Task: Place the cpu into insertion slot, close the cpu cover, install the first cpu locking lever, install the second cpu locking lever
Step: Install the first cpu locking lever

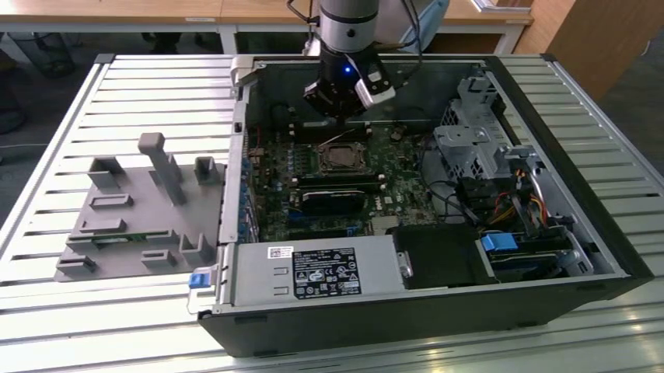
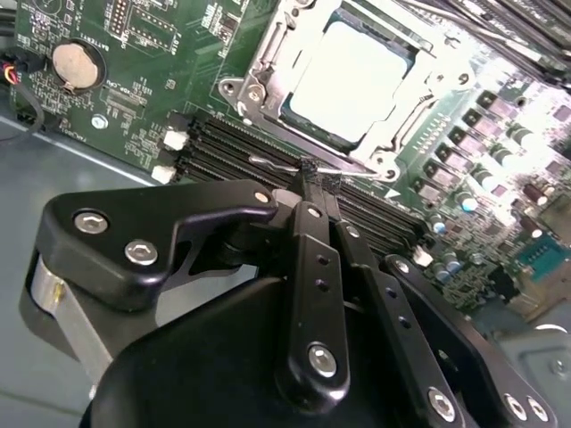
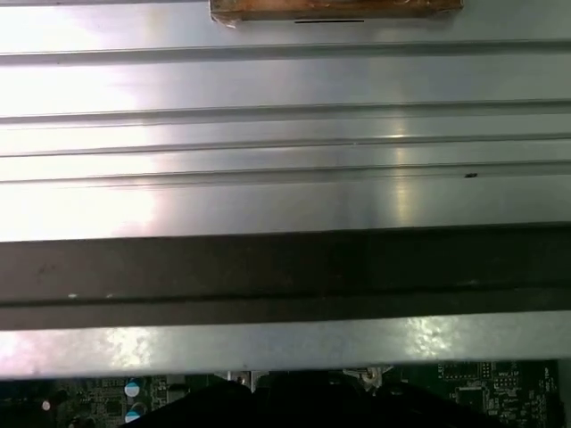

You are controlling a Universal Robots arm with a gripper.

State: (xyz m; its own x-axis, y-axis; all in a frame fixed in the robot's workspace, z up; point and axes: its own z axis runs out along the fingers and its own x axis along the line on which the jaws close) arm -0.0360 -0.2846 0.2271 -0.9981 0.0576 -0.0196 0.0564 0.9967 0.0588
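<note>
The cpu (image 2: 352, 76), a dull silver square, lies in the insertion slot (image 1: 340, 159) on the green motherboard. The cpu cover (image 2: 268, 67), a silvery frame, lies flat around it. A thin wire locking lever (image 2: 272, 162) slants away from the socket's corner over the memory slots. My gripper (image 2: 314, 174) has its black fingers pressed together, and their tips sit right at this lever. Whether they touch it I cannot tell. In the exterior view the gripper (image 1: 337, 124) hangs just behind the socket, inside the open computer case.
Black memory sticks (image 1: 334, 183) lie in front of the socket. A drive cage (image 1: 472, 148) and cables stand toward the exterior view's right, the power supply (image 1: 311, 272) at the front. A grey fixture (image 1: 135, 210) stands outside the case on the slatted table. A coin battery (image 2: 76, 64) sits on the board.
</note>
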